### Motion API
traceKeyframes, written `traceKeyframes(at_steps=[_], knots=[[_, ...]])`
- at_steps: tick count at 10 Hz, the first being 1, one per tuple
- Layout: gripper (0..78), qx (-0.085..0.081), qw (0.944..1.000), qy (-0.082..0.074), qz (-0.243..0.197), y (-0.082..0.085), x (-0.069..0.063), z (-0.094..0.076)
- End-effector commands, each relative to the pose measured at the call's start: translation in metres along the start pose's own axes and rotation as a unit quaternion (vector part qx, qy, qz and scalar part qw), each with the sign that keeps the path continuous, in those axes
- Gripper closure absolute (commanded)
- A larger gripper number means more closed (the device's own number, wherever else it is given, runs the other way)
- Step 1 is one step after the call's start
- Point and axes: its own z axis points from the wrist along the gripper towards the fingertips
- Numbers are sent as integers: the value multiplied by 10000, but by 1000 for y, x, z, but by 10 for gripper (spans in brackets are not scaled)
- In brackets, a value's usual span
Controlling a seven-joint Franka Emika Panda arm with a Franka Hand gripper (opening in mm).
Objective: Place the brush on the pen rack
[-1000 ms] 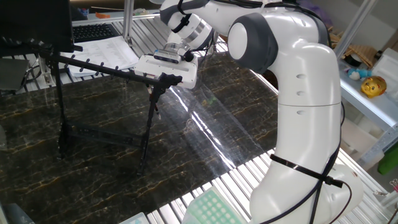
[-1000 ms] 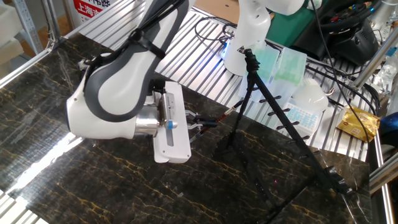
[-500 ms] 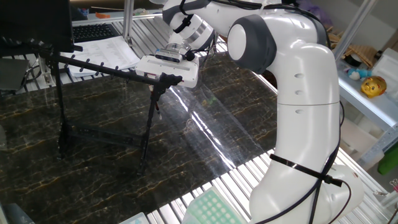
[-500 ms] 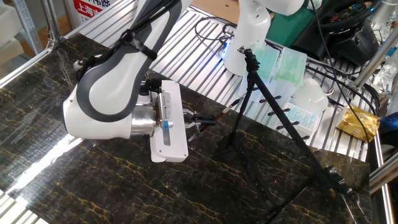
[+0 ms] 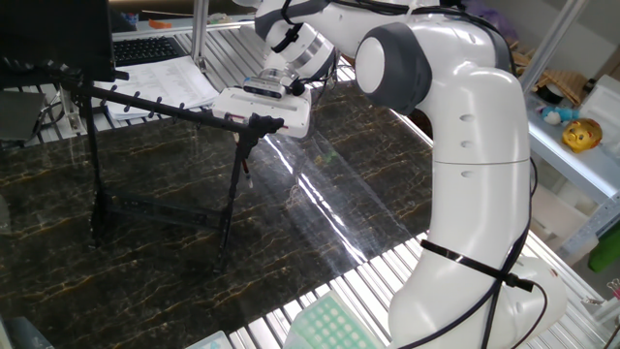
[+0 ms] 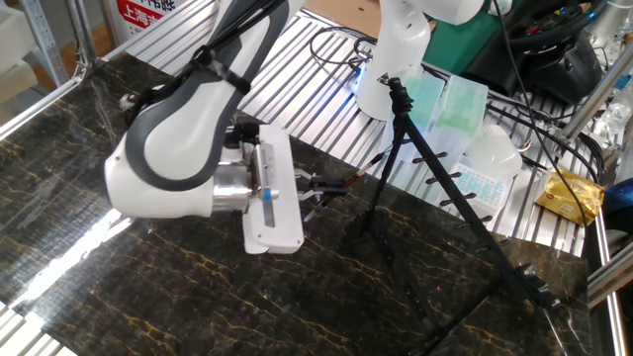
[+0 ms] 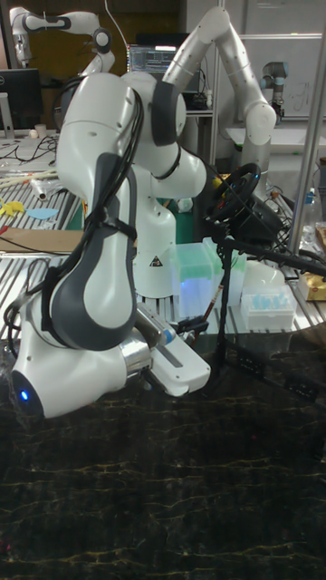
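The brush (image 6: 348, 180) is a thin dark stick with a red-orange section, held steeply tilted above the dark marble mat. My gripper (image 6: 315, 188) is shut on its middle, and its far tip points at the pen rack (image 6: 425, 133). The rack is a black rod frame with a pegged top bar, upright legs and a low crossbar. The brush tip stops just short of the rack's upright leg. In one fixed view my white hand (image 5: 262, 105) sits right behind the end of the pen rack's top bar (image 5: 145, 100), hiding the fingers. The tall view shows the gripper (image 7: 193, 324) left of the rack's upright (image 7: 224, 313).
Papers (image 5: 160, 78) and a keyboard (image 5: 145, 47) lie behind the rack. Green and clear plastic boxes (image 6: 435, 104), a yellow packet (image 6: 569, 193) and the robot base (image 6: 391, 59) stand on the ribbed metal surface beyond the mat.
The hand with the brush drifted slightly away from the rack, then back toward it. The grip and the rack are unchanged.
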Motion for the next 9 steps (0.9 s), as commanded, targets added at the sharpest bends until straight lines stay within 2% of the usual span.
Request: traceKeyframes(at_steps=[1,9], knots=[[755,-5,10000,62,-13,-2,3,4],[755,-96,9999,87,25,0,3,4]])
